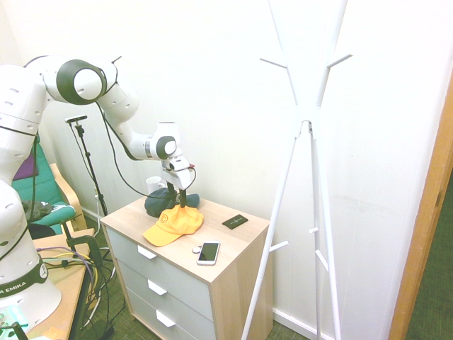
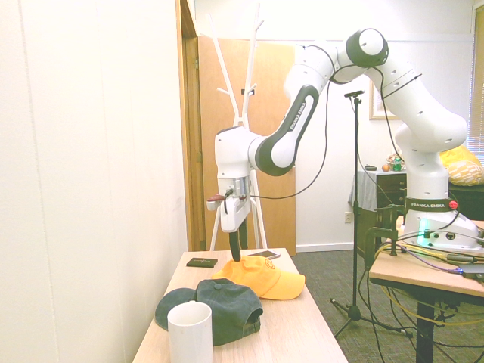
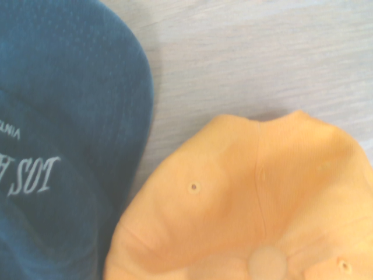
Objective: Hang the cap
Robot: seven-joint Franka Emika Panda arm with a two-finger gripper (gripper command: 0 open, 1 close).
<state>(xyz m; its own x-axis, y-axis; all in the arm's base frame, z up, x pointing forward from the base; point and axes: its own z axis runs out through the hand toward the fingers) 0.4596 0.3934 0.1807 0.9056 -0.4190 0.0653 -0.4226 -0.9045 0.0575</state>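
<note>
Your tool [image 1: 183,201] pointed straight down, fingers apart, tips at the yellow cap's [image 1: 174,224] crown; a navy cap [image 2: 215,305] lay beside it on the worktop [image 1: 219,259].

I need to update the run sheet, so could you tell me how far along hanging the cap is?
Early stage. Done: the open gripper is down over the crown of the yellow-orange cap. Next: closing for the grasp; the cap lies on the dresser beside the dark navy cap. Left: lift it and hang it on the white coat stand.
</note>
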